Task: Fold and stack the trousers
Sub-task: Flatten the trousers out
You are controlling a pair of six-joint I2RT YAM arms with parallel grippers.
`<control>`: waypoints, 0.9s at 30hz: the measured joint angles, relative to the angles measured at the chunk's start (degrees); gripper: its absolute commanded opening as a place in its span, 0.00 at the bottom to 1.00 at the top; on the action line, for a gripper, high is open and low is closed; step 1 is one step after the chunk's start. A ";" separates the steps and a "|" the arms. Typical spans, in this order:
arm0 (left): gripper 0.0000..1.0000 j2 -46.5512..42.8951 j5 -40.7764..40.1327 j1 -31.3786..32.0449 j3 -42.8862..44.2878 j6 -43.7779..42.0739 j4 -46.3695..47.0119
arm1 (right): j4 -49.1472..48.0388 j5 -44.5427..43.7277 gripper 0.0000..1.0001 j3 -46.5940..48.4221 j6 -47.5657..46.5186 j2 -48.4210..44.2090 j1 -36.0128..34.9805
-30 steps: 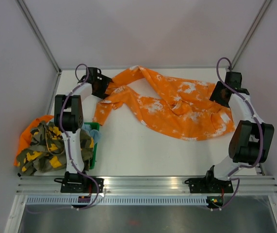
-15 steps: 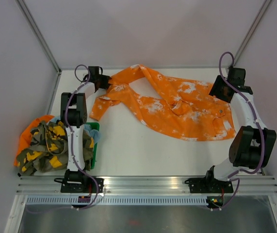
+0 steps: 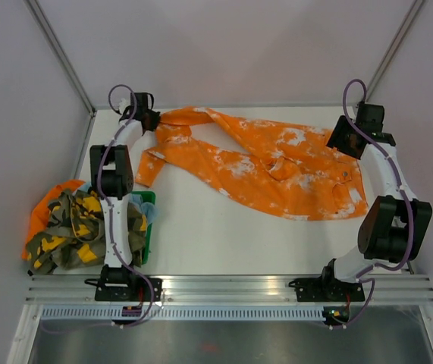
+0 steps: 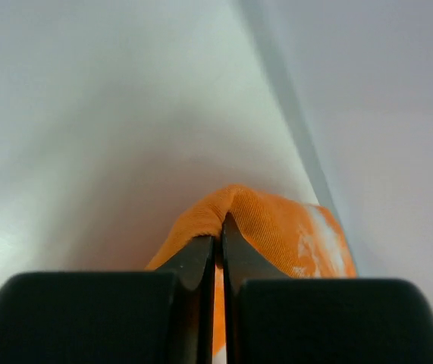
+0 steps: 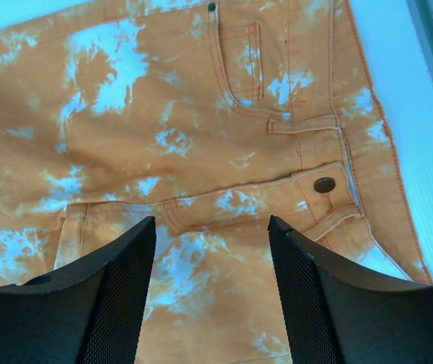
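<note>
Orange cloth and a camouflage garment [image 3: 76, 231] are lying crumpled at 8 o'clock, beside a green tray [image 3: 148, 220]. Whether any of this is a finished stack cannot be told.

The orange trousers [image 3: 277, 171] are lying at the centre and far half of the bench [image 3: 224, 235], with the waist at 2 o'clock and the legs running toward 10 o'clock.

The left jaws are pinching shut on a fold of the upper leg [image 4: 269, 220] at 11 o'clock. Over the last second they have been travelling toward the far-left corner. The leg [image 3: 201, 117], earlier humped, is now lying drawn out along the far edge. Judged from this, spreading is nearing completion and no fold is made yet.

The right jaws are standing wide apart over the waistband, near the button [image 5: 324, 184], holding nothing. They have barely shifted.

The held fold is partly hidden by the left jaws. How much cloth is being gripped cannot be told.
</note>
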State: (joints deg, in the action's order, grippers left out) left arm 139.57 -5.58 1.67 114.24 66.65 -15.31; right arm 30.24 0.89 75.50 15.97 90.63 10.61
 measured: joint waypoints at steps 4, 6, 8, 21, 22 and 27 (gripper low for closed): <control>0.02 -9.77 -3.37 -0.15 -2.38 -21.03 7.61 | -1.20 0.11 0.68 1.27 1.03 1.66 0.00; 0.02 -18.78 -3.30 0.92 -7.21 -33.22 14.47 | -2.16 0.24 0.68 1.81 1.46 3.19 0.00; 0.02 -27.78 -2.19 2.86 -11.69 -41.86 21.07 | -3.37 0.72 0.68 1.97 2.19 5.22 0.00; 0.48 -39.98 -15.54 7.45 -41.66 -44.04 27.47 | -9.53 7.45 0.69 -0.96 4.15 13.07 0.00; 0.54 -38.82 -16.26 6.88 -43.08 -41.31 24.30 | -9.97 7.80 0.70 -0.96 3.96 13.42 0.00; 0.81 -37.81 -15.74 3.15 -46.03 -30.05 13.64 | -9.57 9.64 0.77 1.88 1.75 17.86 -0.55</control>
State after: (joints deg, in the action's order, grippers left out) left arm 101.75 -21.32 4.82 68.20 36.60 -1.67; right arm 20.67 10.52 77.38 17.72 108.49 10.07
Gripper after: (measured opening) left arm 0.755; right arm 0.717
